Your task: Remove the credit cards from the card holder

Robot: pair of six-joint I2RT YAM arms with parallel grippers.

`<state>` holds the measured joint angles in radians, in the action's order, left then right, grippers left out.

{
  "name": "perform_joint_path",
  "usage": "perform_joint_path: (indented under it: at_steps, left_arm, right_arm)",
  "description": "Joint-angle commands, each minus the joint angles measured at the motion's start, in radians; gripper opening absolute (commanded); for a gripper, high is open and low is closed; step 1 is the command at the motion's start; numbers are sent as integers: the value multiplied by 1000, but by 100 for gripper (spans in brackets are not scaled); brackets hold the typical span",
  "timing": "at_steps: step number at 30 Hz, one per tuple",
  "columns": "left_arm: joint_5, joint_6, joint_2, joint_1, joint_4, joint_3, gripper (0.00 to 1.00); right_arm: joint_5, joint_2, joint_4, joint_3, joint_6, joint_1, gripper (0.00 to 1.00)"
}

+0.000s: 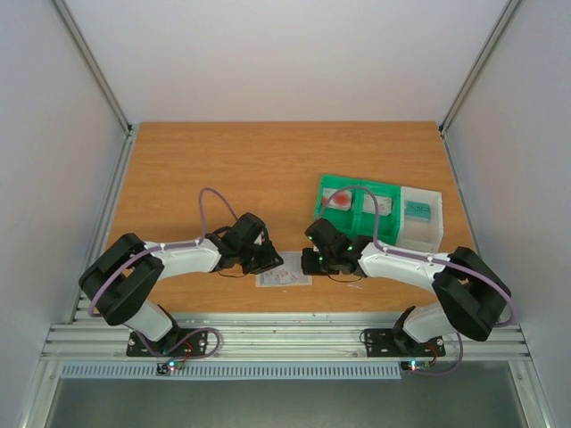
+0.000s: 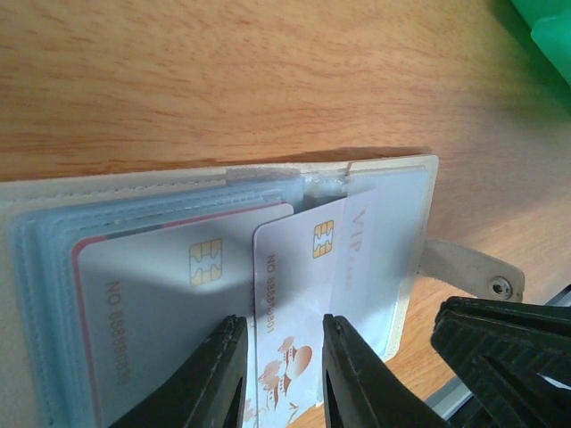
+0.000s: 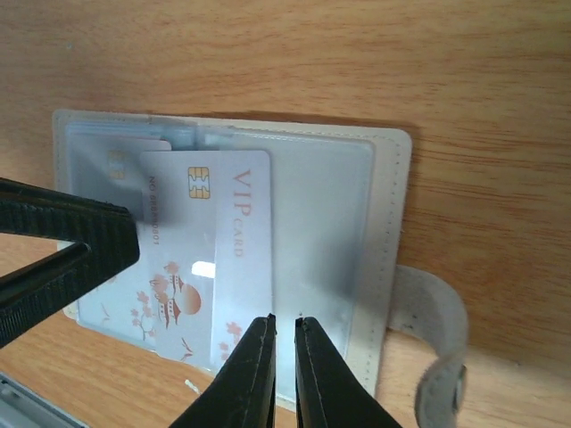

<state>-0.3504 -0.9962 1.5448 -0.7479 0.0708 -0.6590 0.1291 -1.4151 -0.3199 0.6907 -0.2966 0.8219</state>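
Note:
The card holder point(image 1: 284, 278) lies open and flat near the table's front edge, between my two grippers. It also shows in the left wrist view point(image 2: 393, 267) and the right wrist view point(image 3: 330, 223). A white credit card with red marks point(image 2: 294, 294) sticks partly out of its right pocket toward the left pocket. A second card with a reddish edge point(image 2: 152, 294) sits in the left pocket. My left gripper point(image 2: 284, 325) is open, its fingers over the white card. My right gripper point(image 3: 284, 319) is shut, its tips over the right pocket's near edge.
A green compartment tray point(image 1: 357, 209) and a clear plastic box point(image 1: 421, 218) stand at the right, behind the right arm. The holder's snap tab point(image 3: 437, 339) sticks out on its right side. The table's front rail point(image 1: 285, 339) is just in front of the holder.

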Motion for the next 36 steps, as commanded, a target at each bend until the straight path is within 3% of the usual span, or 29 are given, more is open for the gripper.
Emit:
perform_joint_path:
  at_steps: [1,9,19,36]
  left_arm:
    - [19,8,-7,-3,18,-1,25]
    - [27,8,4,-4,5,20,29]
    - [6,-61,1,-3,-152,84,34]
    - [-30,-106,-13,-3,-379,154,24]
  right_arm:
    - [38,-53,54,26,-5,-3,10]
    - [79,-129,129,-2,-26,-3,9]
    - [79,-163,157,-59,-57,-4,7]
    - [96,-170,189,-85,-76,-4,6]
